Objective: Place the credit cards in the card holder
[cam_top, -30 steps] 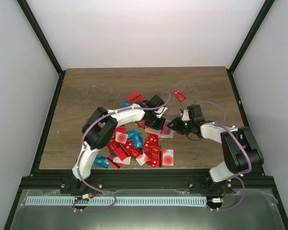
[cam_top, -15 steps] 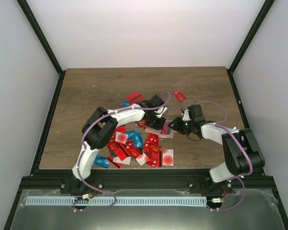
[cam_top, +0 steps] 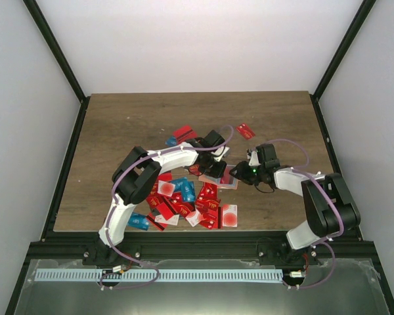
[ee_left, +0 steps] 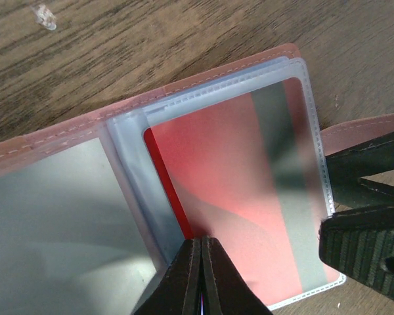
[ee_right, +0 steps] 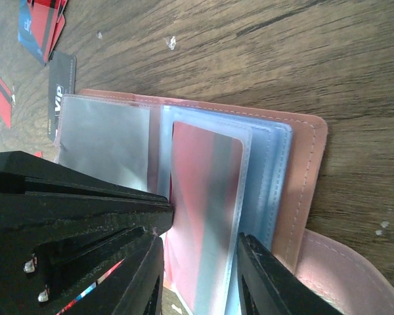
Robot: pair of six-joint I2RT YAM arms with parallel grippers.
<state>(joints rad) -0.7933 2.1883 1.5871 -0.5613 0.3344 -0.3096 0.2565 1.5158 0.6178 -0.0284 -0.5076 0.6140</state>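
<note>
The card holder (ee_right: 302, 170) lies open on the wood: a pinkish-tan cover with clear sleeves (ee_left: 128, 151). A red credit card with a grey stripe (ee_left: 236, 184) sits in the top sleeve, a strip of its left edge still outside. My left gripper (ee_left: 201, 239) is shut, holding nothing, with its tips against that bare edge. My right gripper (ee_right: 200, 243) stands partly open at the sleeve's opposite end, a finger on each side, pinching nothing that I can see. In the top view both grippers (cam_top: 218, 172) (cam_top: 234, 175) meet over the holder (cam_top: 228, 184).
A heap of red, blue and white credit cards (cam_top: 184, 197) lies in front of the holder. A white card with a red dot (cam_top: 229, 215) sits nearest the front edge. Single red cards (cam_top: 245, 130) lie farther back. A dark grey VIP card (ee_right: 60, 85) lies beside the holder.
The right gripper has stayed in place at the holder. The left gripper stays shut in the same place.
</note>
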